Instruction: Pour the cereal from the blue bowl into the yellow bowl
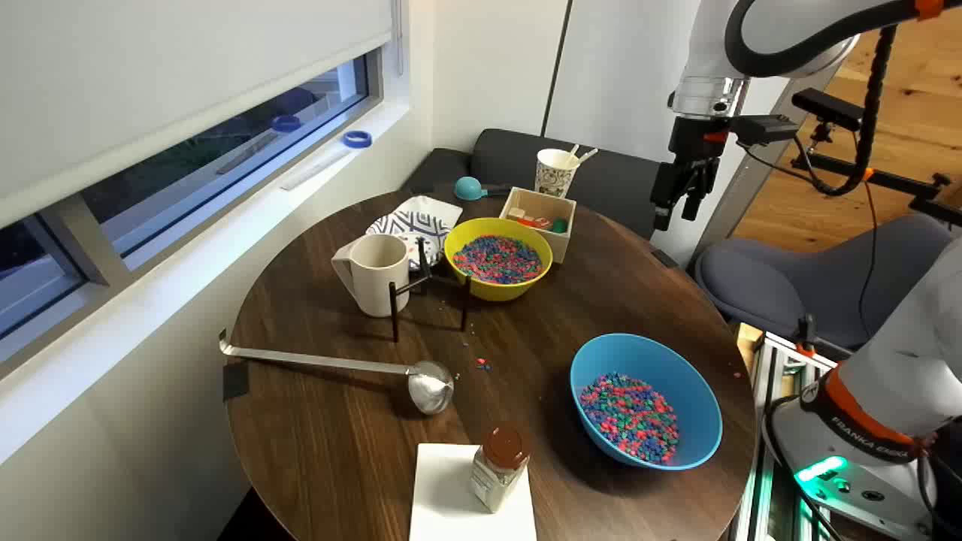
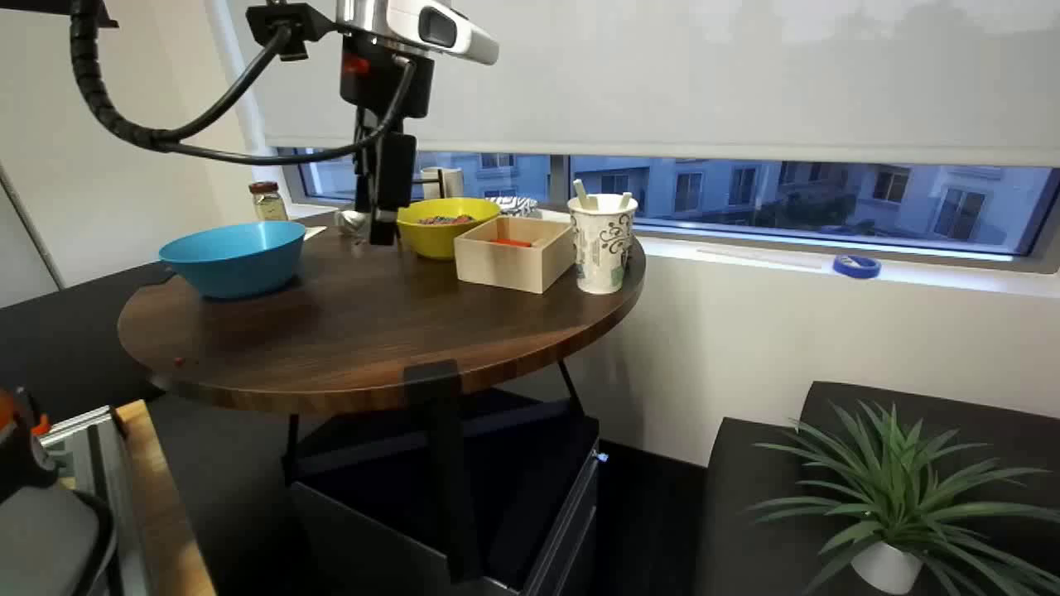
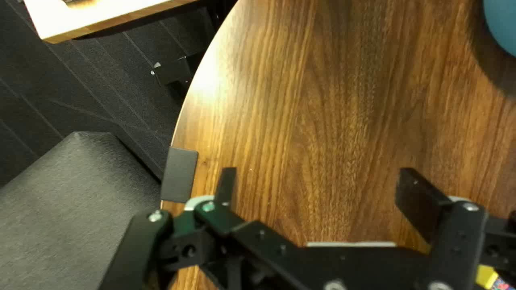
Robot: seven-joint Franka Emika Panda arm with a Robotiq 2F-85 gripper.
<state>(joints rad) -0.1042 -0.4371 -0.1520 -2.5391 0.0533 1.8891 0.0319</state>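
The blue bowl (image 1: 695, 391) stands on the round table near the robot base, with multicoloured cereal (image 1: 630, 417) lying in it. It also shows in an exterior view (image 2: 236, 269) and at the top right of the wrist view (image 3: 504, 24). The smaller yellow bowl (image 1: 500, 291) stands farther along the table and also holds cereal (image 1: 497, 259). It shows in an exterior view (image 2: 435, 242), and a sliver is at the lower right of the wrist view (image 3: 485, 276). My gripper (image 1: 675, 216) is open and empty, pointing down above the table edge, apart from both bowls; its fingers are wide apart in the wrist view (image 3: 316, 171).
A wooden box (image 1: 555, 244) and a paper cup (image 1: 555, 174) stand beside the yellow bowl. A white mug (image 1: 379, 282) and a black stand (image 1: 427, 276) are on its other side. A metal ladle (image 1: 430, 387) and a jar (image 1: 497, 469) on a white square lie toward the front.
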